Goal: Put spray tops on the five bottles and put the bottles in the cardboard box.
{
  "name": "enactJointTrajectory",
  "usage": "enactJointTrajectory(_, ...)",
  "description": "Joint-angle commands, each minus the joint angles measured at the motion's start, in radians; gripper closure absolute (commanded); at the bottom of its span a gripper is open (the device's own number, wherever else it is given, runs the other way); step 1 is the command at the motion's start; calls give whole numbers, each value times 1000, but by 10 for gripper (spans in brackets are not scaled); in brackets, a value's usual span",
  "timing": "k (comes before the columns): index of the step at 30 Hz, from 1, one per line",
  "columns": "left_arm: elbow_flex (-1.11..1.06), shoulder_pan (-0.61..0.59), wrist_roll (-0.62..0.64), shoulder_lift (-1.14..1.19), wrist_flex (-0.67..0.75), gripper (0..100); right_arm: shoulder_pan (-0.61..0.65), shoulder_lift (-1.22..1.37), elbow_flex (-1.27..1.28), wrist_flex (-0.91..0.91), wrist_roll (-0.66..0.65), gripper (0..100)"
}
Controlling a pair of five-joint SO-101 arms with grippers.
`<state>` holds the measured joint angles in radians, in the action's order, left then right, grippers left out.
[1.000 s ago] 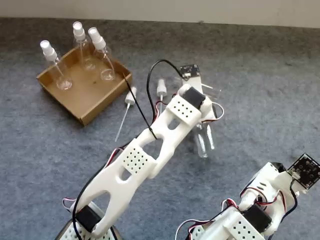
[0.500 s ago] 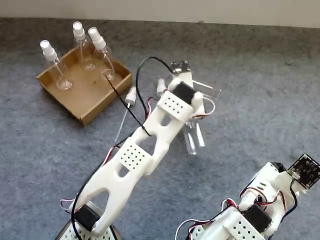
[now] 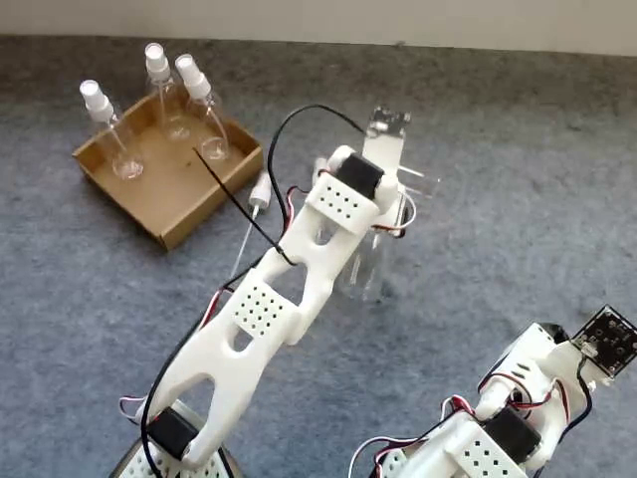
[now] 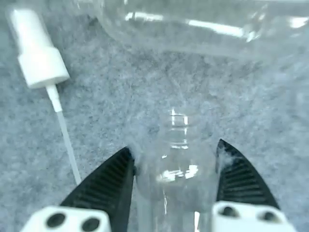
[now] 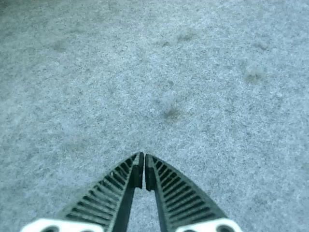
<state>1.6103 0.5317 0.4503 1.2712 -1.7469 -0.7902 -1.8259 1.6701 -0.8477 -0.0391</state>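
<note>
My left gripper (image 4: 175,149) is shut on a clear capless bottle (image 4: 176,169), its body held between the black fingers. In the high view that bottle (image 3: 360,271) hangs under the left arm's wrist at the middle of the carpet. A white spray top (image 4: 38,63) with a thin tube lies beside it; in the high view this spray top (image 3: 261,189) lies half hidden behind the left arm's wrist. A second clear bottle (image 4: 193,24) lies on its side beyond the held one. My right gripper (image 5: 144,176) is shut over bare carpet.
Three bottles with spray tops (image 3: 194,80) stand in the cardboard box at the back left. The right arm (image 3: 537,398) is folded at the front right corner. Grey carpet (image 3: 518,199) covers the table, with free room on the right.
The left arm has swung left with the bottle in its gripper. The bottle has gone from lying flat towards upright. The right arm has kept still.
</note>
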Motion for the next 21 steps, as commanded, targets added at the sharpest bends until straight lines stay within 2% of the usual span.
enactJointTrajectory(1, 47, -8, -15, -163, -9, 976, -5, -12, 154, -5, -11, 993)
enactJointTrajectory(14, 45, -160, -17, -380, -14, 976, -5, -12, 154, -5, -11, 993)
enactJointTrajectory(21, 45, -173, -244, -483, -14, 976, -4, -12, 154, -5, -11, 993)
